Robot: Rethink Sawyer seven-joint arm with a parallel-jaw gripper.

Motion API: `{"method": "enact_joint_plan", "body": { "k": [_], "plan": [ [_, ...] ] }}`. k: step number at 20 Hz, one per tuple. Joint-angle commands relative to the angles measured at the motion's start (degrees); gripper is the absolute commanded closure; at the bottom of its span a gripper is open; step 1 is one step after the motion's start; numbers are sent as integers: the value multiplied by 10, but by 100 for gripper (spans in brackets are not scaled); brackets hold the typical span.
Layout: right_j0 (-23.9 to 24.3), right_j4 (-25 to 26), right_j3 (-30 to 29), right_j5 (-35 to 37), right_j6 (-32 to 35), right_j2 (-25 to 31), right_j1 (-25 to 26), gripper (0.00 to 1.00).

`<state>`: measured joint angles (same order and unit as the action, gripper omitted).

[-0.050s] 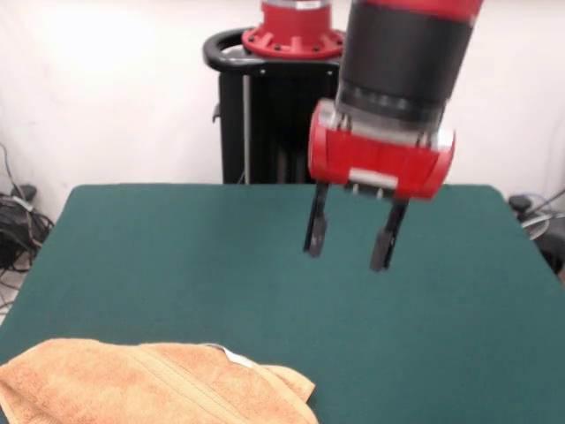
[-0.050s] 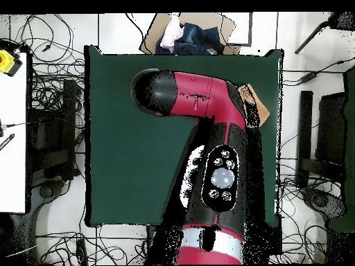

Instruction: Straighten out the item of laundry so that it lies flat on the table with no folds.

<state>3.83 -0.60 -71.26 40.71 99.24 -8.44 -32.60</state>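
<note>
Gripper (image 1: pixel 350 250) hovers above counter (image 1: pixel 265 265), fingers (image 1: pixel 315 231) spread, empty. Towel (image 1: pixel 159 389) bunched, folded (tag (image 1: pixel 237 358) showing). Advice: descend on folded edge, pinch top layer only, drag outward.

Red and black arm, one tool (image 1: pixel 351 241)
Arm is reaching down from above; tool is hanging with fingers (image 1: pixel 315 231) parted, gripping nothing.

The towel (image 1: pixel 150 384) is a soft orange-tan terry cloth with a nubby, matt pile and a flatter woven band across it; a small smooth white tag (image 1: pixel 237 357) sits on its upper fold. The surface (image 1: pixel 177 256) is a matt dark green felt. The gripper (image 1: pixel 351 244) has dull black fingers under a glossy red plastic housing.
</note>
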Motion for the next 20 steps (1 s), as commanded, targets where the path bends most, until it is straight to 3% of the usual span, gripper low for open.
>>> {"method": "enact_joint_plan", "body": {
  "k": [1, 10, 16, 20],
  "plan": [
    [-10, 2, -25, -61, 161, -4, 113, 0],
    [-15, -8, 94, -54, 146, -23, 216, 0],
    [7, -7, 239, -6, 96, -21, 309, 0],
    [14, -5, 320, 50, 74, -28, 344, 0]
  ]
}}
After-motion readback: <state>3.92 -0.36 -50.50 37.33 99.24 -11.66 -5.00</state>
